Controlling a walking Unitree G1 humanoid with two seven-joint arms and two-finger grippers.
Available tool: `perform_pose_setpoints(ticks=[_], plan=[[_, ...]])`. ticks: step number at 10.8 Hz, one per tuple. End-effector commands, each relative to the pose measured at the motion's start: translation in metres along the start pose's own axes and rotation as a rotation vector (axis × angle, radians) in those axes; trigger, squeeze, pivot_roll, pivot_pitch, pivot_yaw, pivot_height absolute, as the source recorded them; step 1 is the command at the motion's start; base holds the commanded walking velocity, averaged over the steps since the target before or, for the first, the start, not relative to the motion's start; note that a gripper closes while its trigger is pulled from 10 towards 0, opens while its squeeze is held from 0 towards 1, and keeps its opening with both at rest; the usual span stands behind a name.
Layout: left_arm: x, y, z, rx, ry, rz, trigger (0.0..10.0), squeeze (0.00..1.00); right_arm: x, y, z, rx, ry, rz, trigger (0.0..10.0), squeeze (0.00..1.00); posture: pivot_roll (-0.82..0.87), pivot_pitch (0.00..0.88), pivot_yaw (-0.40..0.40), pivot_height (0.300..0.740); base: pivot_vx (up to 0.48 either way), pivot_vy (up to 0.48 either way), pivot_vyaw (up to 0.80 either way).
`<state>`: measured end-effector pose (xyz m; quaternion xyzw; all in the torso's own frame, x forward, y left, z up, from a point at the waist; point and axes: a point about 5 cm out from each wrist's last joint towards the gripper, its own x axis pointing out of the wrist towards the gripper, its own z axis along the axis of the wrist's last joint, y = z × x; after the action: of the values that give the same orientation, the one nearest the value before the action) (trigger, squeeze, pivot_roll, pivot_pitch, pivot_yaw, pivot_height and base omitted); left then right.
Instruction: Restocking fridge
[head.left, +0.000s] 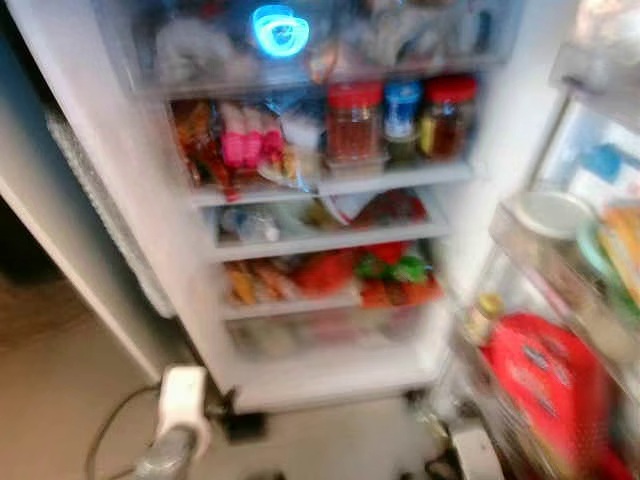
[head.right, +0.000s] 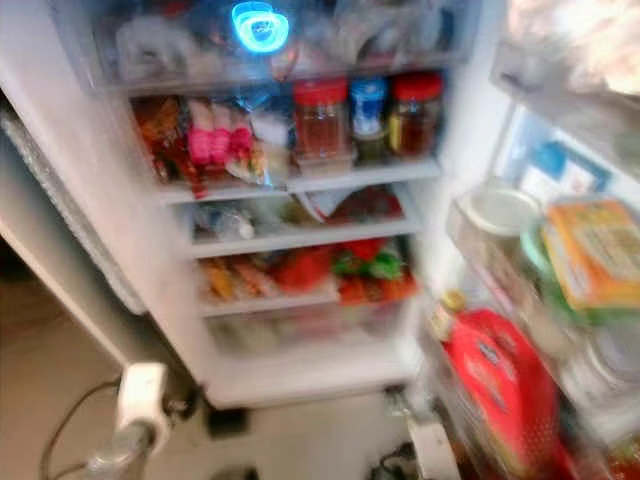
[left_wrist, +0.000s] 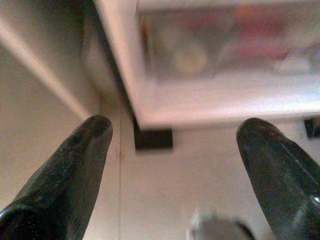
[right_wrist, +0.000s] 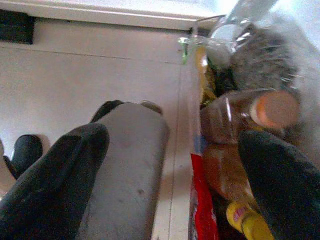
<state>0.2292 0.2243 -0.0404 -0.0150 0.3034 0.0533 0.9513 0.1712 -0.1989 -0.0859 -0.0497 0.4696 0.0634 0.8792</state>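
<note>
The fridge stands open in front of me, blurred. Its shelves (head.left: 330, 240) are packed: red-lidded jars (head.left: 354, 122) and a blue-lidded jar (head.left: 403, 115) on an upper shelf, pink packs (head.left: 245, 140) to their left, red and green food lower down. A clear drawer (head.left: 320, 335) sits at the bottom. My left gripper (left_wrist: 177, 125) hangs open and empty over the floor before the fridge base. My right gripper (right_wrist: 175, 136) is open and empty, low beside the door shelf, where a brown bottle with an orange cap (right_wrist: 250, 112) lies.
The open door on the right carries racks holding a red pouch (head.left: 545, 385), a white-lidded tub (head.left: 548, 212) and an orange pack (head.right: 595, 250). A blue light (head.left: 280, 30) glows at the top. A cable (head.left: 105, 430) hangs from my left wrist above the beige floor at the left. A grey robot part (right_wrist: 130, 165) stands below my right gripper.
</note>
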Motion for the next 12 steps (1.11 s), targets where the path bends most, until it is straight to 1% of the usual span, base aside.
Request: perform_pose_setpoints(ticks=[1,2,4,6,7,9,10,12], plan=[[-0.001,0.005,-0.01,-0.041,0.066,0.027,10.0,0.0,-0.003,0.002,-0.018,0.0,0.071,0.007,10.0,0.0,-0.06,0.001,0.03,0.644,0.0,0.0,0.0],[-0.006,0.007,-0.027,-0.032,0.152,0.038,10.0,0.0,-0.003,0.003,-0.019,0.006,0.068,0.007,10.0,0.0,-0.07,0.0,0.039,0.644,0.0,0.345,0.0],[-0.013,0.013,-0.043,0.002,0.219,0.053,10.0,0.0,-0.003,0.007,-0.022,0.025,0.064,0.007,10.0,0.0,-0.07,0.0,0.054,0.644,0.0,0.384,0.0],[-0.016,0.014,-0.048,0.016,0.239,0.05,10.0,0.0,-0.003,0.009,-0.023,0.015,0.072,0.021,10.0,0.0,-0.06,0.0,0.057,0.644,0.0,0.381,0.0],[-0.019,0.016,-0.054,0.016,0.259,0.055,10.0,0.0,-0.003,0.011,-0.025,0.025,0.071,0.022,10.0,0.0,-0.06,0.0,0.058,0.644,0.0,0.382,0.0],[-0.019,0.021,-0.054,0.021,0.273,0.074,10.0,0.0,-0.003,0.013,-0.024,0.029,0.069,0.014,10.0,0.0,-0.07,0.0,0.063,0.644,0.0,0.379,0.0],[-0.021,0.017,-0.058,0.065,0.267,0.041,10.0,0.0,-0.003,0.013,-0.025,0.032,0.066,0.011,10.0,0.0,-0.07,0.0,0.069,0.644,0.0,0.379,0.0],[-0.023,0.017,-0.062,0.068,0.287,0.042,10.0,0.0,-0.003,0.013,-0.027,0.039,0.083,0.015,10.0,0.0,-0.08,0.0,0.069,0.644,0.0,0.371,0.0]])
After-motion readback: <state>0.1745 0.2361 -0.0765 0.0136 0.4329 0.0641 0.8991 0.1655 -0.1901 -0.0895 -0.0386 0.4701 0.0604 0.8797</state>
